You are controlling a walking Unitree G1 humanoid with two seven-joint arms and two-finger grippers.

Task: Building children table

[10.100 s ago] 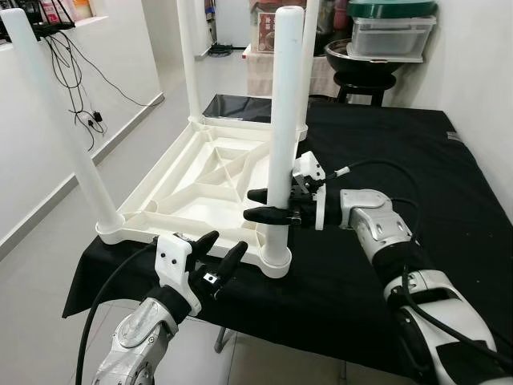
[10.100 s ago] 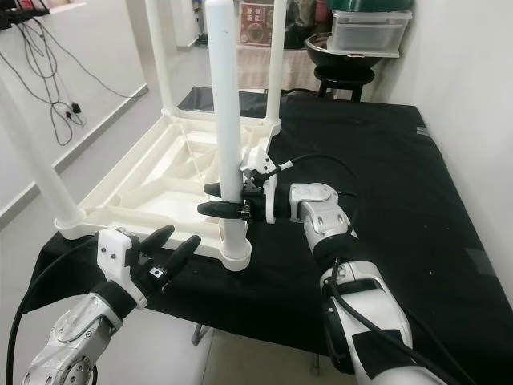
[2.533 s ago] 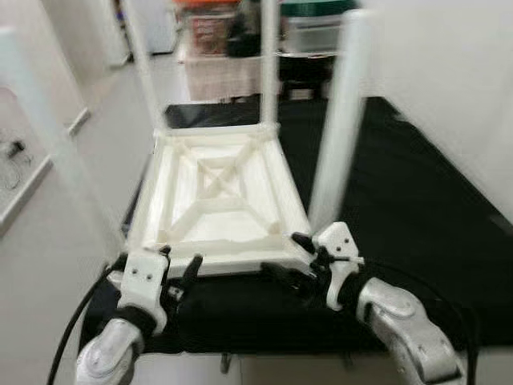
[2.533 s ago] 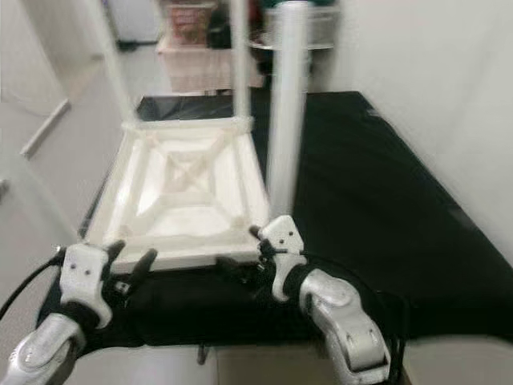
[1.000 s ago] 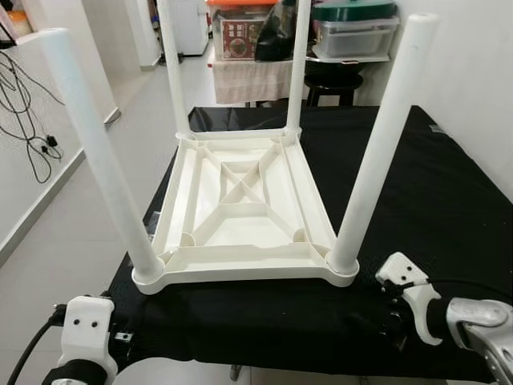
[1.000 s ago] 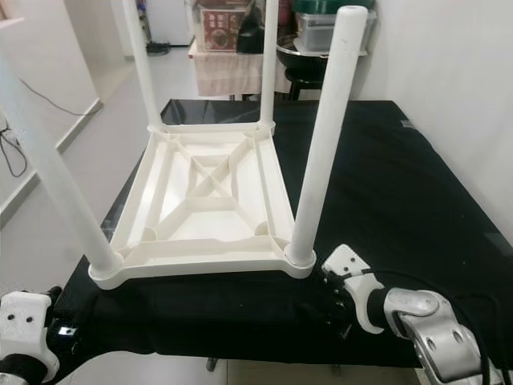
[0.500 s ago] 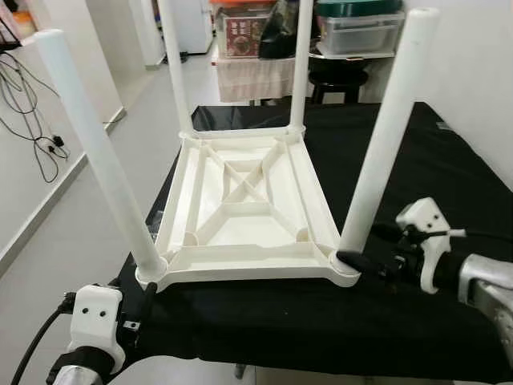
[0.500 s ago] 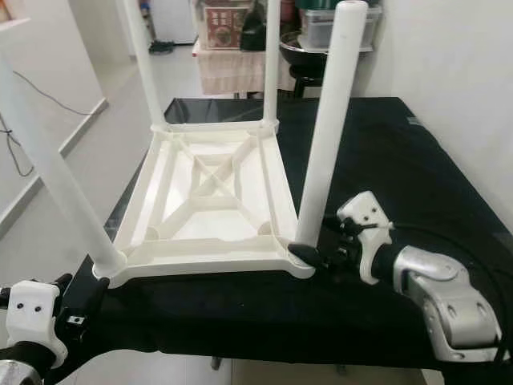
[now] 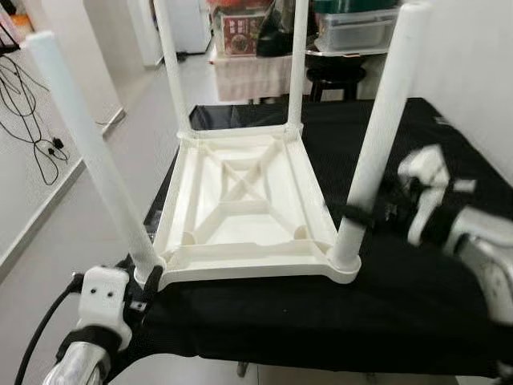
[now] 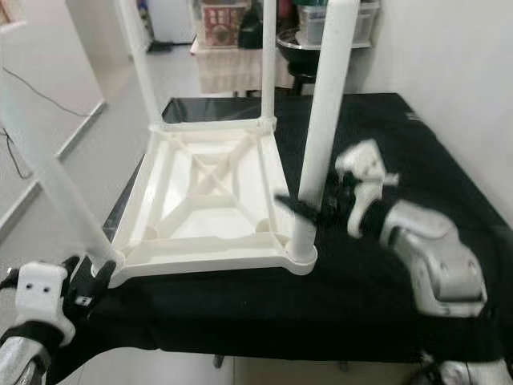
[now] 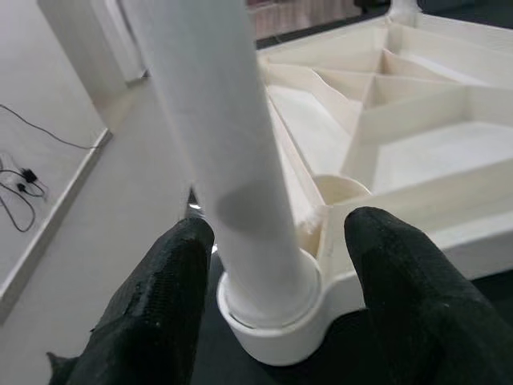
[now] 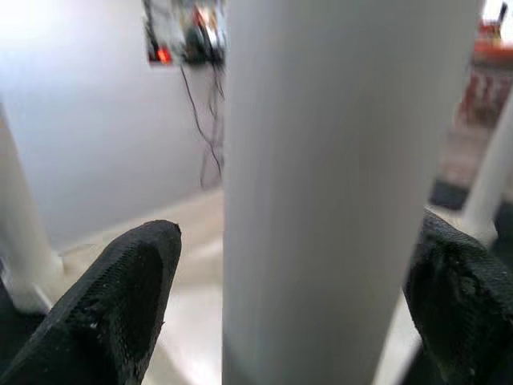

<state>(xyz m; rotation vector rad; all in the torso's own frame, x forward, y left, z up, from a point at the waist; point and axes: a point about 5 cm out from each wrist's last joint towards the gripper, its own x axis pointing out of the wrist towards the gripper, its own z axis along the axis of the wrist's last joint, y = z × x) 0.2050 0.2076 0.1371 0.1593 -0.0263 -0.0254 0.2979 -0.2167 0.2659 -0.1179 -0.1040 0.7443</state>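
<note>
The little white table [image 9: 240, 208] lies upside down on the black surface [image 9: 449, 305], near its front edge. Its four legs point straight up. Two legs are close to the robot, one at each front corner.

The near right leg [image 9: 377, 144] stands tall, and the right gripper [image 10: 309, 210] is at it, low down, a bit above the corner. The leg runs up and down, and the gripper comes in from the side. In the right wrist view, the leg sits between the two black fingers [image 12: 120, 289], which are spread wide with a gap on each side. It is not squeezing yet.

The near left leg [image 9: 92, 152] is right by the left gripper [image 11: 272, 321]. Its fingers are open too, one on each side of the bottom of the leg, where it goes into its round socket [image 11: 268, 317]. They look very close to the leg, but I cannot tell if they touch.

Each arm is next to its own leg. I think closing on both legs comes next.
</note>
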